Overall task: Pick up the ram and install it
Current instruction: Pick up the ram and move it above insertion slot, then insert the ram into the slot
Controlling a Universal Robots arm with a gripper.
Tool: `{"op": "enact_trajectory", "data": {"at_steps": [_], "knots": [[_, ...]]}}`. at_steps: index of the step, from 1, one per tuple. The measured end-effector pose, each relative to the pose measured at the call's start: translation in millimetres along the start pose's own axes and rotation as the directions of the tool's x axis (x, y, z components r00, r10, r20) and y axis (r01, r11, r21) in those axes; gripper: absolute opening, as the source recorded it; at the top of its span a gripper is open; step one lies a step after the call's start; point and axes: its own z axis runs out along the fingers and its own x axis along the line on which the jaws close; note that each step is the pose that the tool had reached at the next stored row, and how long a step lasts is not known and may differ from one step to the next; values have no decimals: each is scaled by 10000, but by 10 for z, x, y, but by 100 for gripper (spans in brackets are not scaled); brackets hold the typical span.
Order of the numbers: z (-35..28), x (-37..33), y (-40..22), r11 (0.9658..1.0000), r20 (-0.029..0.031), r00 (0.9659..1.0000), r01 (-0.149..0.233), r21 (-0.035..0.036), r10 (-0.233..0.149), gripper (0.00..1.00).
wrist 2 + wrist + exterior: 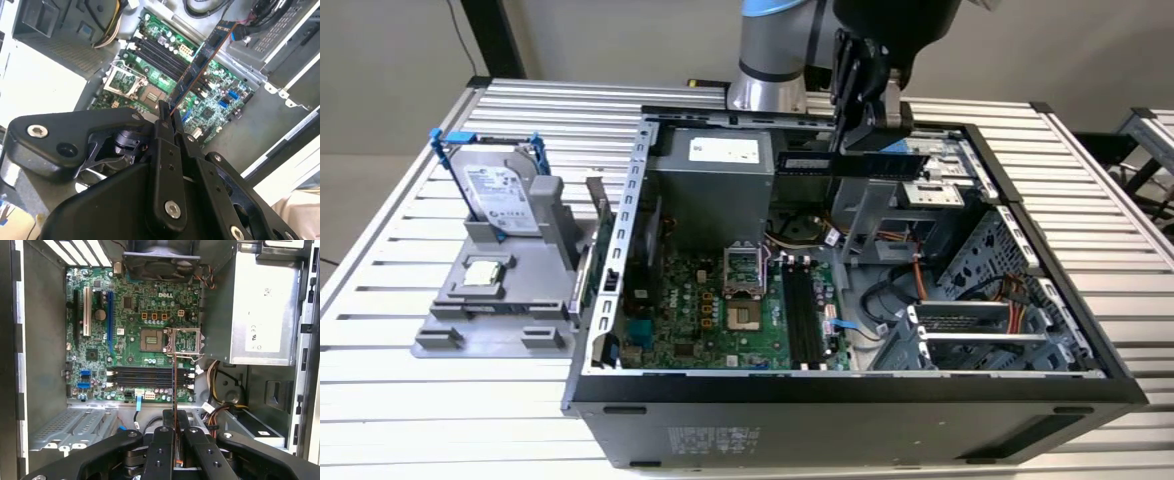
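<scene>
The scene holds one long, thin black circuit-board ram [887, 162], one black metal gripper [861, 147] and one open black metal computer case [854, 395] with one green motherboard [694, 310]. On the exterior view's left are one silver hard drive in a blue frame [500, 190], one small square silver processor chip [483, 272] and one grey plastic holder [454, 335].

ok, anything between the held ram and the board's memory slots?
Nothing. In the first wrist view the ram, held in the jaws, hangs over the memory slots with open air between; the exterior view shows it well above the motherboard.
</scene>
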Motion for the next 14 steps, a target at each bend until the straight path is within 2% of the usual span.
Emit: {"op": "enact_trajectory", "data": {"at_steps": [7, 14], "knots": [[0, -11, 1, 10000, 0, 10000, -1, 0, 1, 0], [5, -127, 0, 10000, -1, 10000, 18, -1, -18, 0]]}}
